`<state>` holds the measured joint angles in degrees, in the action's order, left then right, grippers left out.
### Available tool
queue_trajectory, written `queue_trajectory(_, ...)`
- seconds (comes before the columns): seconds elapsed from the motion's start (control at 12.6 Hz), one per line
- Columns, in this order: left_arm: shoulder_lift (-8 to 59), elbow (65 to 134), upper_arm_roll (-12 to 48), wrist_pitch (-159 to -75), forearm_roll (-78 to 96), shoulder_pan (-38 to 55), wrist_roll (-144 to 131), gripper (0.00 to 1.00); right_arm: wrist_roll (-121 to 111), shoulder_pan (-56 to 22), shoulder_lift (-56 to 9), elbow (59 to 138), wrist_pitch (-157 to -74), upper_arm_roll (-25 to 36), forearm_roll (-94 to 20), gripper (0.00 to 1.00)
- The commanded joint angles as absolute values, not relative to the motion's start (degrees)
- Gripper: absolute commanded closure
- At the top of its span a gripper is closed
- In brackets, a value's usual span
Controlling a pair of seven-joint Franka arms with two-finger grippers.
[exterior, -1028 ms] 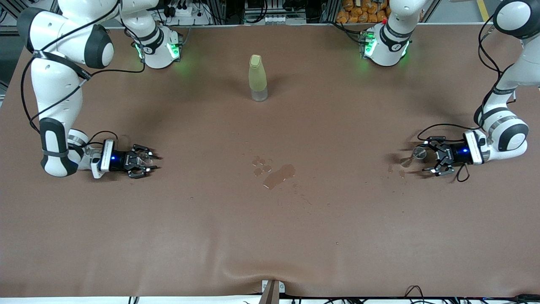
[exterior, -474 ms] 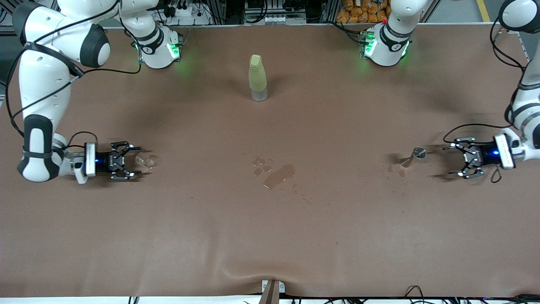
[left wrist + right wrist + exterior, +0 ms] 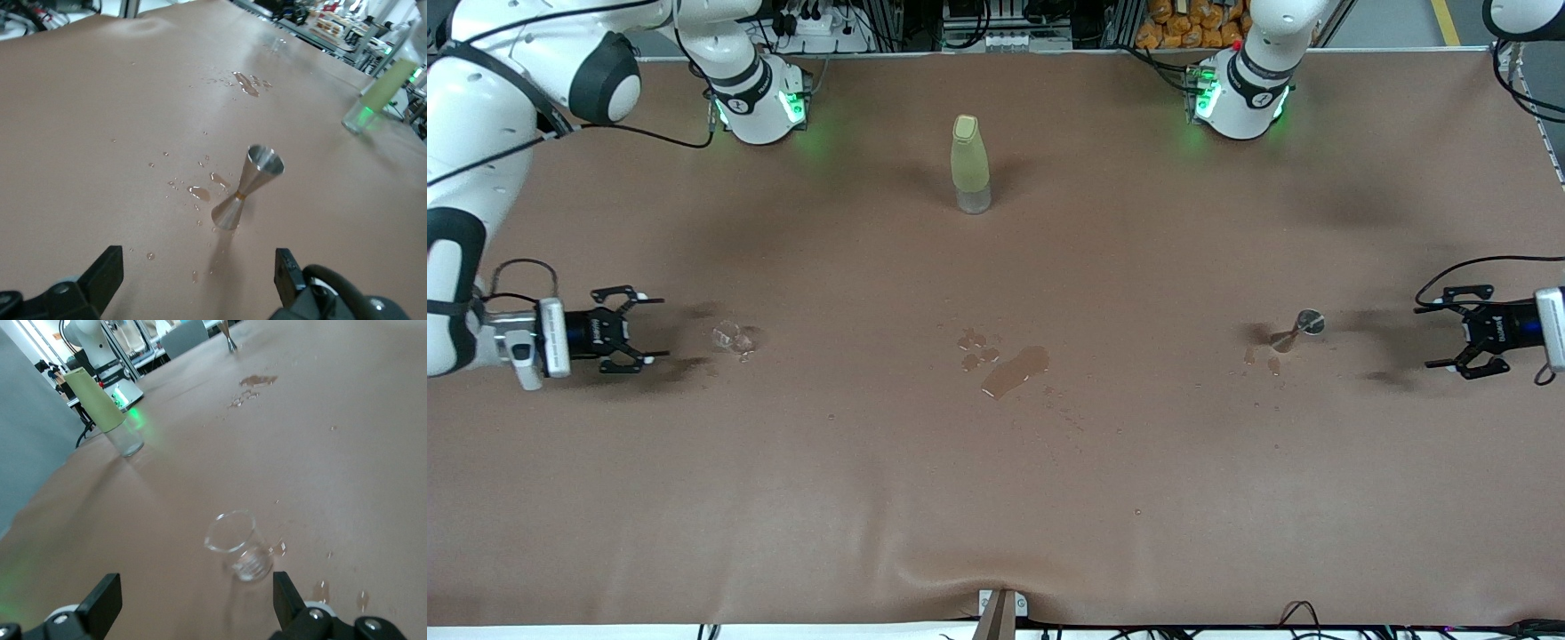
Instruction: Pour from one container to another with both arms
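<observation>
A metal hourglass-shaped jigger (image 3: 1298, 328) (image 3: 247, 187) stands on the brown table toward the left arm's end, with small droplets around its foot. My left gripper (image 3: 1449, 336) (image 3: 199, 273) is open and empty, drawn back from the jigger toward the table's end. A small clear glass (image 3: 734, 337) (image 3: 239, 551) stands toward the right arm's end. My right gripper (image 3: 645, 328) (image 3: 197, 599) is open and empty, apart from the glass toward that end of the table.
A tall pale yellow-green bottle (image 3: 969, 164) (image 3: 377, 95) (image 3: 105, 411) with a clear base stands upright between the two arm bases. A puddle of spilled liquid (image 3: 1009, 366) and scattered drops lie mid-table. The arm bases (image 3: 760, 93) (image 3: 1240, 89) stand along the table's edge farthest from the camera.
The right gripper opened, and both grippers pulled outward toward the table ends, the left from the jigger, the right from the glass. Jigger and glass stay standing.
</observation>
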<state>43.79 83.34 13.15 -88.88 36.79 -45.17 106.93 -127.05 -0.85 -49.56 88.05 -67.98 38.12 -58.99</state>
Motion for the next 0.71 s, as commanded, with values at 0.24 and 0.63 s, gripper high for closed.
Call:
queue_trajectory(0.24,35.2,82.3,13.0,-94.0,29.7,-40.9,86.4,0.0,-105.9,-4.7,-39.1,87.5,-66.5,44.5,-46.4,0.0)
queue_trajectory(0.63,29.0,82.2,13.3,-98.1,21.7,-36.7,69.5,0.0,-80.6,-7.7,-23.3,87.7,-66.4,44.5,-33.9,0.0)
